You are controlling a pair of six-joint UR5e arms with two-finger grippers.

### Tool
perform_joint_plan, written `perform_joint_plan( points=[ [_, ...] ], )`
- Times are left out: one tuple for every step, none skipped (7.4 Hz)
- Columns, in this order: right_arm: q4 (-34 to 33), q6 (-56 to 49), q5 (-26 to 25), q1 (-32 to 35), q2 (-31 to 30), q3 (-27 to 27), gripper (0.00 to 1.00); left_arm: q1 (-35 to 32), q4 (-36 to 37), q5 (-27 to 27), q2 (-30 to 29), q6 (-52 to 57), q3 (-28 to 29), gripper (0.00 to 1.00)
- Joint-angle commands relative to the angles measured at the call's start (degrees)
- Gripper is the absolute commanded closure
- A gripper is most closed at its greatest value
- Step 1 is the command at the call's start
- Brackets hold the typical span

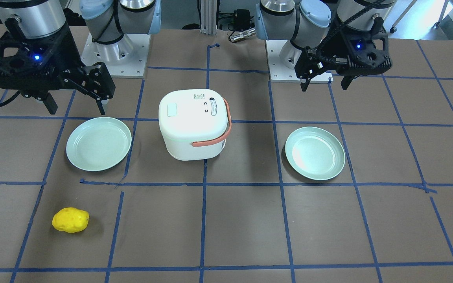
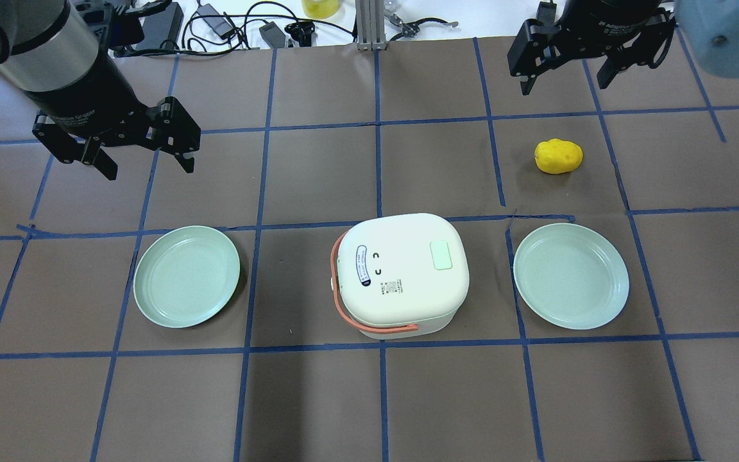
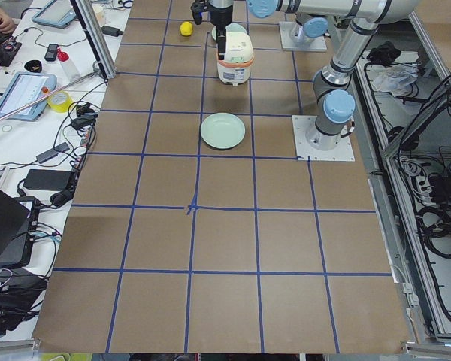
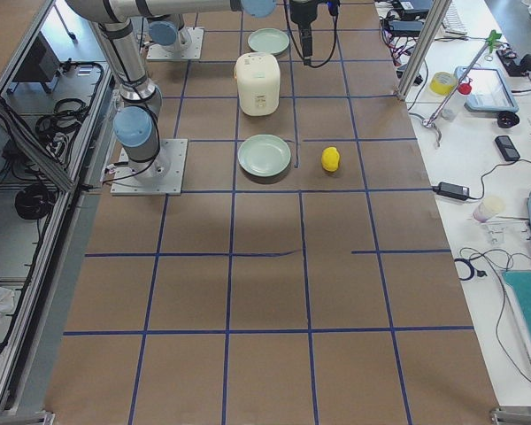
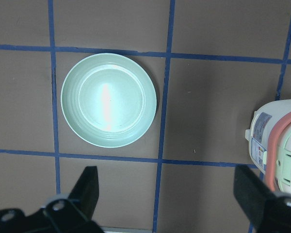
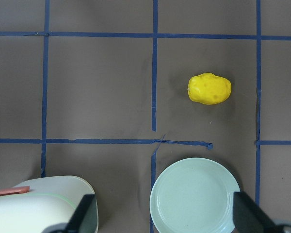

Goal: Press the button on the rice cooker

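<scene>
The white rice cooker (image 1: 193,125) with an orange handle stands shut at the table's middle; it also shows in the overhead view (image 2: 401,273). Its pale mint button (image 1: 171,109) sits on the lid near the edge toward my right side, also seen from overhead (image 2: 441,255). My left gripper (image 2: 148,167) is open and empty, raised above the table far to the cooker's left. My right gripper (image 2: 563,85) is open and empty, raised high beyond the cooker on the right. The left wrist view shows a plate and part of the cooker's side (image 5: 276,145).
A mint plate (image 2: 186,276) lies left of the cooker and another plate (image 2: 571,276) lies right of it. A yellow potato (image 2: 559,156) lies beyond the right plate. Blue tape lines cross the brown table. Cables and tools lie past the far edge.
</scene>
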Motion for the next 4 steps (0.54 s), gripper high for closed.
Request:
perform_joint_plan(
  points=[
    [0.2, 0.05, 0.0, 0.06, 0.0, 0.0, 0.0, 0.0, 0.0, 0.0, 0.0, 0.0, -0.02, 0.0],
    [0.2, 0.05, 0.0, 0.15, -0.09, 0.09, 0.0, 0.0, 0.0, 0.0, 0.0, 0.0, -0.02, 0.0],
    [0.29, 0.05, 0.0, 0.32, -0.09, 0.09, 0.0, 0.0, 0.0, 0.0, 0.0, 0.0, -0.02, 0.0],
    [0.29, 0.14, 0.0, 0.41, -0.09, 0.35, 0.0, 0.0, 0.0, 0.0, 0.0, 0.0, -0.02, 0.0]
  ],
)
